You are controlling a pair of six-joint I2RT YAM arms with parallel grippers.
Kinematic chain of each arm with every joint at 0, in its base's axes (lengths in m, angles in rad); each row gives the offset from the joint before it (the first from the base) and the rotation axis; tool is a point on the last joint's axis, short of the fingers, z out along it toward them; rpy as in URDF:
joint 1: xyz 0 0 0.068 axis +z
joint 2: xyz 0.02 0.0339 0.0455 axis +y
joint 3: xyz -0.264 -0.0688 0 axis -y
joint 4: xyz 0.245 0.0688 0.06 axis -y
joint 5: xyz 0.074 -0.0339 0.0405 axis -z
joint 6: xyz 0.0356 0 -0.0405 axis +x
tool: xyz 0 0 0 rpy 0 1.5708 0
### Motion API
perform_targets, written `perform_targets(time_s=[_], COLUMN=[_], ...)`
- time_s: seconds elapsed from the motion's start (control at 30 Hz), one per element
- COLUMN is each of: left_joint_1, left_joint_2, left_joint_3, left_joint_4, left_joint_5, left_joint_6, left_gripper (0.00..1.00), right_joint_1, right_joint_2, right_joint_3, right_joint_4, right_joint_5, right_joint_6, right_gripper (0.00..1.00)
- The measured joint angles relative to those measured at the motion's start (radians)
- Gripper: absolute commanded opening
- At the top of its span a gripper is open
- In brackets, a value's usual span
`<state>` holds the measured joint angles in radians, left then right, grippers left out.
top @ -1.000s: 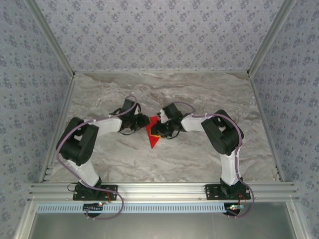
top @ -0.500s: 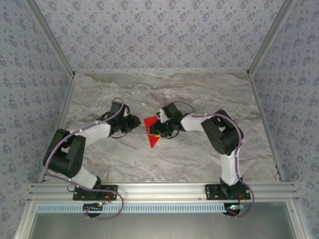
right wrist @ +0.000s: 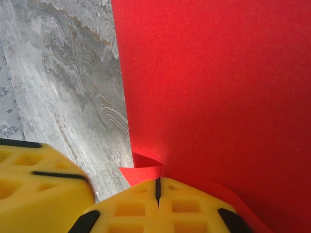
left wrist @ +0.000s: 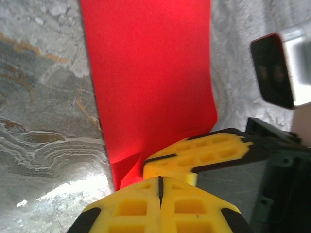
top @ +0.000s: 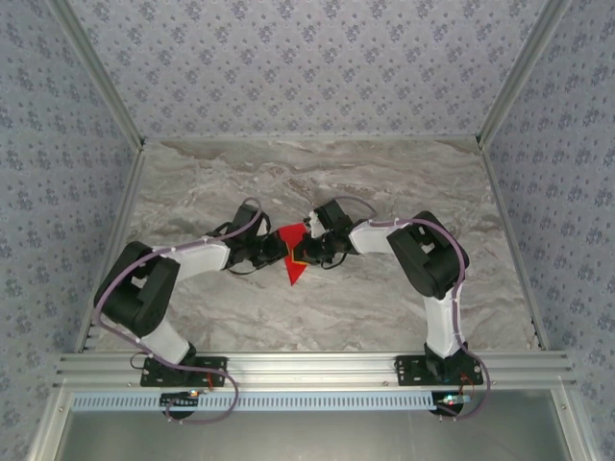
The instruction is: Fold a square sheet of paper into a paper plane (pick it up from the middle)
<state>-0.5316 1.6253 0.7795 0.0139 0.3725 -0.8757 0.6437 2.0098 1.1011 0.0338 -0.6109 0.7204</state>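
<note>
Right now the red paper [top: 293, 267], already folded to a narrow wedge pointing toward the bottom of the frame, lies in the middle of the grey worktop [top: 211, 182] in the overhead view, with both arms meeting over its upper part. The right jaws are together and look clamped on the paper's raised edge. A small crumple shows there at lower centre of the right wrist view, just above the yellow fingertips [right wrist: 189, 208]. The left jaws are together too, their fingertips [left wrist: 131, 206] at the paper's near edge at the bottom of the left wrist view. Whether they nip the paper I cannot tell, since the right arm's yellow finger [left wrist: 204, 150] crosses just in front. The main risk is that the two sets of jaws, touching or nearly so, knock each other and drag the paper askew, spoiling the crease. A pull in opposite directions could tear the thin paper at the crumple, and a pinch off the fold line would set a crooked wing.
</note>
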Motion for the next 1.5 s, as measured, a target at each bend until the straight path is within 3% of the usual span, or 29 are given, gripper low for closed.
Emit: perform_targets(time_s=[0.67, 1.33, 1.5], left_joint_1=[-0.015, -0.035, -0.040], left_joint_2=[0.101, 0.129, 0.139], left_joint_3=[0.035, 0.121, 0.133], left_joint_4=[-0.013, -0.145, -0.144], left_joint_5=[-0.006, -0.066, -0.071], left_joint_6=[0.025, 0.079, 0.082], left_gripper=[0.00, 0.00, 0.00], right_joint_1=[-0.005, -0.071, -0.131], right_joint_2=[-0.024, -0.061, -0.062], right_joint_3=[-0.034, -0.061, -0.062], right_joint_4=[0.027, -0.020, -0.022], right_joint_5=[0.006, 0.041, 0.045], right_joint_6=[0.001, -0.022, -0.021], right_gripper=[0.00, 0.00, 0.00])
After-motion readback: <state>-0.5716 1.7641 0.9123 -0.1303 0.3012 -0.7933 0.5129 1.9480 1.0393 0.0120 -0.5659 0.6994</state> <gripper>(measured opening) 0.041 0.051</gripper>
